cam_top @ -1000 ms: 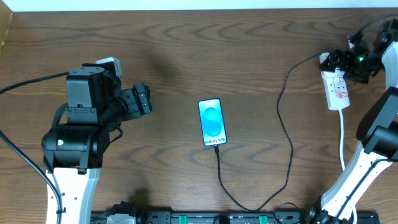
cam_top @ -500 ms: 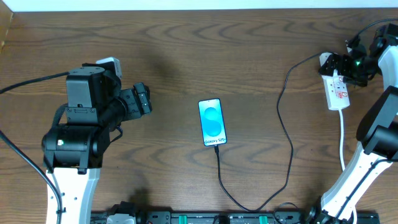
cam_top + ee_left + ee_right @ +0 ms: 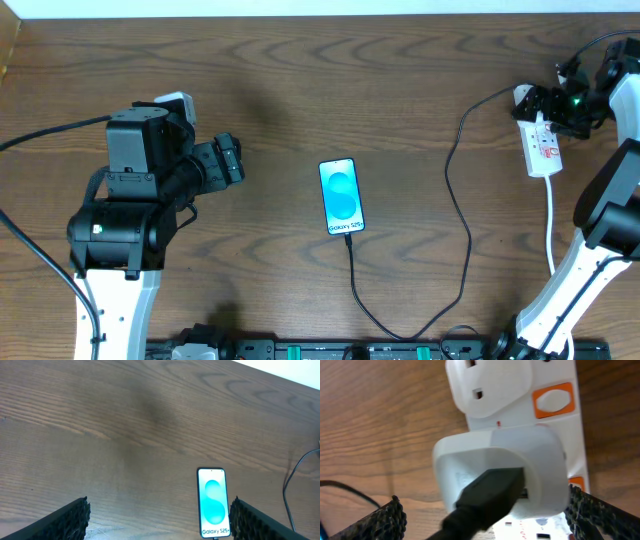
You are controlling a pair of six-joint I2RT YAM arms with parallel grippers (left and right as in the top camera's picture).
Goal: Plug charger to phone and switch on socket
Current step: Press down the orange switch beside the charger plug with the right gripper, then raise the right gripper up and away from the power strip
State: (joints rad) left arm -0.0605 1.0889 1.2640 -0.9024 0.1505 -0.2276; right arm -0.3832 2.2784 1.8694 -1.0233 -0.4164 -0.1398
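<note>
Hovering wide over the socket (image 3: 555, 395) — right hand (image 3: 487, 517); left hand (image 3: 160, 522), also wide, faces bare table (image 3: 100, 435) beside the phone (image 3: 212, 502).

- Table (image 3: 300, 90): dark brown wood grain, filled nearly the whole overhead view.
- White strip (image 3: 300, 8) ran along the table's far edge.
- Black rail (image 3: 260, 350) with green segments sat at the near edge.
</note>
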